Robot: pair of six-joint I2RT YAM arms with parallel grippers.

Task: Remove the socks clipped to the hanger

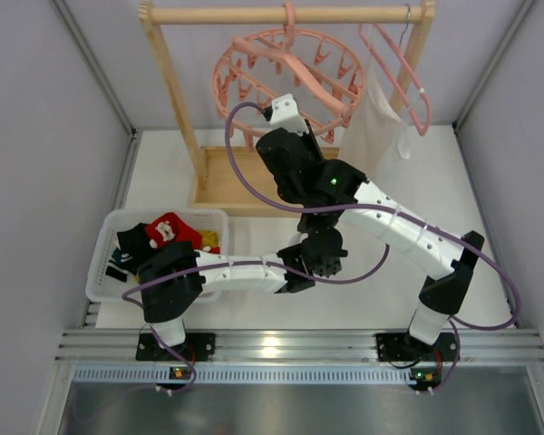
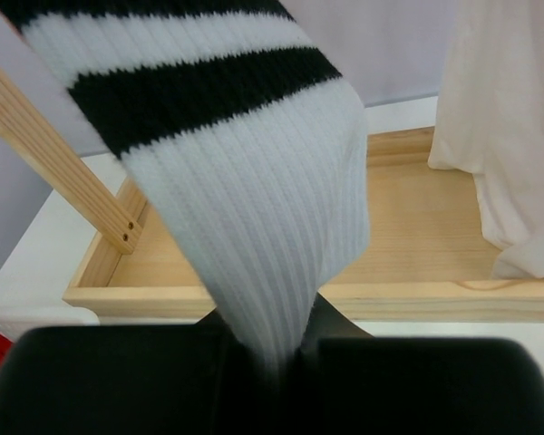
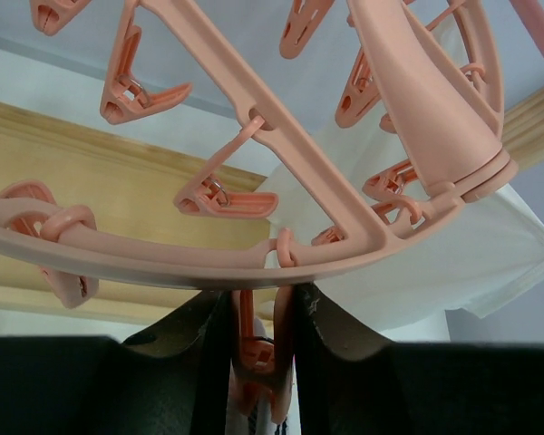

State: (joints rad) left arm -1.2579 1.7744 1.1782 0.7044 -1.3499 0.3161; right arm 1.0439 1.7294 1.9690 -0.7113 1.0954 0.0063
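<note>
The salmon-pink ring hanger (image 1: 281,77) hangs from the wooden rail. My right gripper (image 1: 286,113) is at its near rim and, in the right wrist view, is shut (image 3: 263,317) on one dangling clip (image 3: 258,353) under the ring (image 3: 208,258). A bit of white and black fabric shows below that clip. My left gripper (image 2: 286,349) is shut on the lower end of a white sock with black cuff stripes (image 2: 245,199), which stretches up and left. In the top view the left gripper (image 1: 322,252) lies under the right arm and the sock is hidden.
A white basket (image 1: 104,272) at the left holds a red sock (image 1: 168,231), a dark teal sock (image 1: 131,243) and black ones. The wooden rack base (image 1: 227,181) lies below the ring. A white cloth bag (image 1: 376,127) hangs on a plain pink hanger (image 1: 403,72) at the right.
</note>
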